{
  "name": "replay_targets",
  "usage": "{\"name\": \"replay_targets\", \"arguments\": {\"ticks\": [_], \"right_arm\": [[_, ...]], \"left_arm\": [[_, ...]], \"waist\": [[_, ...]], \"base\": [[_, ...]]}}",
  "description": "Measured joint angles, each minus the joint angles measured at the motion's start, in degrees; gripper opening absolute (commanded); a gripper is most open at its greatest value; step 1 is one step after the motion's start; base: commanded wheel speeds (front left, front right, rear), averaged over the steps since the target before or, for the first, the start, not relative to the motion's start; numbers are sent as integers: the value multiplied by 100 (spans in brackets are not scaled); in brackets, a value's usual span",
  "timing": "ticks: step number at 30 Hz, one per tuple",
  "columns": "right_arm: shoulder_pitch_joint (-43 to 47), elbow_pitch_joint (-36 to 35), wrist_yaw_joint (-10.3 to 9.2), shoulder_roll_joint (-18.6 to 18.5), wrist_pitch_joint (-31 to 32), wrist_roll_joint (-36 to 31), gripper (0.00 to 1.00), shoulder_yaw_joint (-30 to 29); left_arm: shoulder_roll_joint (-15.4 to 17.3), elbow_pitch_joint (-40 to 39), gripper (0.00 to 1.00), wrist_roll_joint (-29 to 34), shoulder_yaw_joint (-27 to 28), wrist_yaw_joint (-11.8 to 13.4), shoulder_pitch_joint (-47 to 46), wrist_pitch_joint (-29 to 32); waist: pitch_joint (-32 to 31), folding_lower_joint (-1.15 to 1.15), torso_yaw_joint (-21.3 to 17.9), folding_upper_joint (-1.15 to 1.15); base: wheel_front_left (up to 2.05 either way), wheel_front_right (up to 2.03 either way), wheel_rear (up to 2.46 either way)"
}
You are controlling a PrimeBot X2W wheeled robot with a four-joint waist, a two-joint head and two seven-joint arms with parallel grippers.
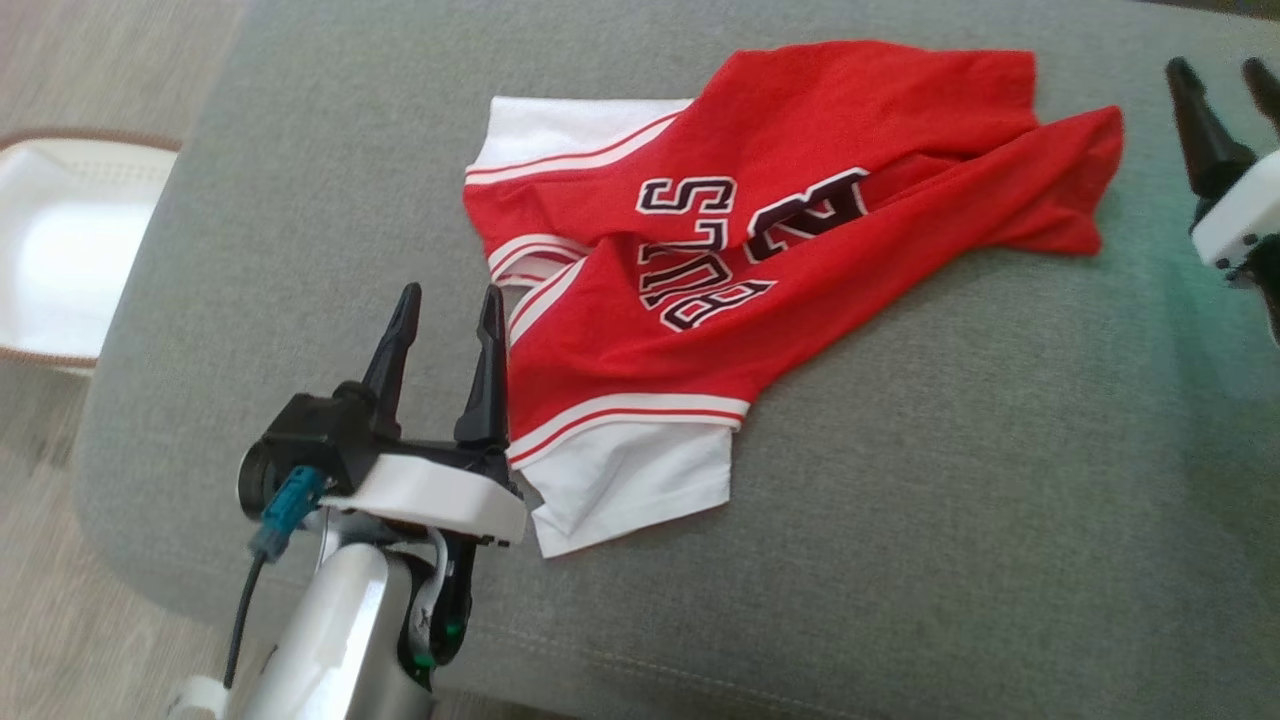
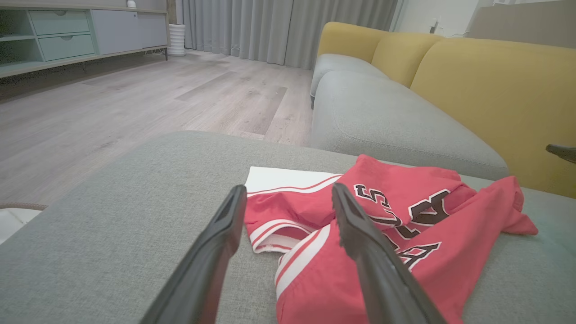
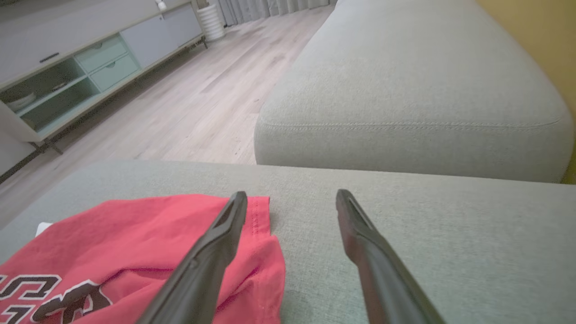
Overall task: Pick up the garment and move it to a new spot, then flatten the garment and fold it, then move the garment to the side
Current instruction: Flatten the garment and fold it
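Garment (image 1: pixel 760 250): red jersey with white striped trim and black lettering. It lies crumpled on the grey seat cushion (image 1: pixel 950 480), toward the cushion's far side. One red layer is folded over another. White panels stick out at the near-left and far-left edges, and a red corner points to my right.

Left pincer (image 1: pixel 450 300): fingers set wide, nothing between them. It sits at the garment's near-left edge. The right finger is just beside the striped white band; I cannot tell whether it touches. The left finger is over bare cushion.

Right pincer (image 1: pixel 1220 75): fingers also apart and empty, near the red corner. In the right wrist view, the left finger crosses the stitched hem and the right finger is over bare grey fabric. I cannot tell its height above the cushion.

Surroundings: a white basket (image 1: pixel 60 230) with a brown rim stands on the floor off the cushion's left end. A second grey cushion (image 3: pixel 405 90) lies beyond a gap. A yellow backrest (image 2: pixel 495 90) rises on my right. Pale wood floor (image 2: pixel 135 103), a low cabinet (image 2: pixel 67 31) with drawers, and grey curtains (image 2: pixel 279 27) lie further out.
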Motion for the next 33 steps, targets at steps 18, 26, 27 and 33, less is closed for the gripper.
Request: {"name": "replay_targets", "arguments": {"ticks": [18, 26, 27, 33], "right_arm": [[742, -127, 0, -12, -159, 229, 100, 661], [331, 297, 0, 77, 154, 380, 100, 907], [295, 348, 0, 77, 154, 382, 100, 915], [3, 479, 0, 77, 203, 508, 34, 1049]], "left_arm": [[-1, 23, 100, -54, -68, -44, 38, 0], [0, 24, 100, -71, -87, -33, 35, 0], [-1, 23, 100, -107, -91, -31, 32, 0], [-1, 21, 100, -112, -97, 11, 18, 0]], "waist": [[31, 0, -106, 0], [146, 0, 88, 0], [166, 0, 104, 0], [297, 0, 195, 0]], "base": [[0, 0, 0], [0, 0, 0], [0, 0, 0], [0, 0, 0]]}}
